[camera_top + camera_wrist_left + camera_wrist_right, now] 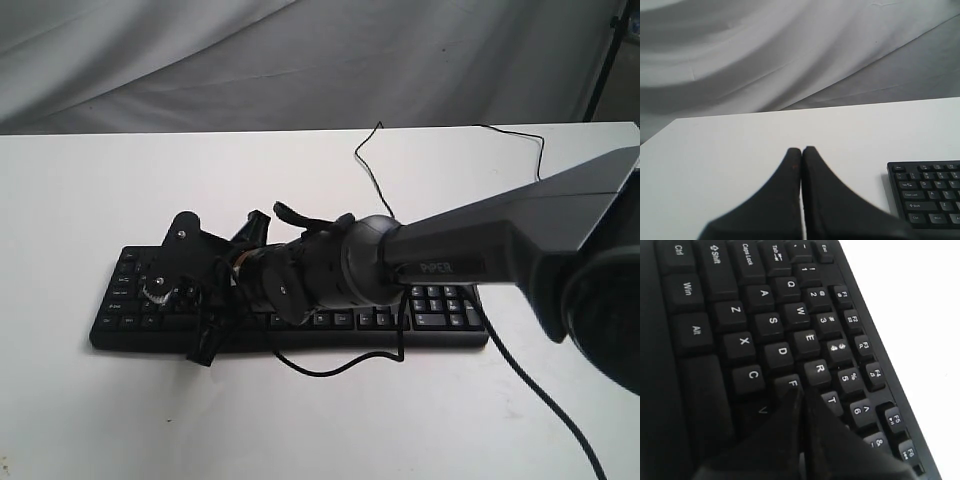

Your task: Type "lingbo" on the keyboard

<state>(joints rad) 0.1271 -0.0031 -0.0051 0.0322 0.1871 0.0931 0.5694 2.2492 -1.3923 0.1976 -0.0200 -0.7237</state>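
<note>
The black keyboard lies across the white table, white legends facing up. My right arm reaches across it from the right, its wrist low over the left half. In the right wrist view, the right gripper is shut with nothing in it. Its tips are at the keys, right by F, between F and T; whether they touch a key I cannot tell. The left gripper is shut and empty above bare table, left of the keyboard's end. It is out of the exterior view.
The keyboard's thin black cable runs off toward the table's far edge. Another black cable trails from the right arm to the front right. A grey cloth backdrop hangs behind the white table.
</note>
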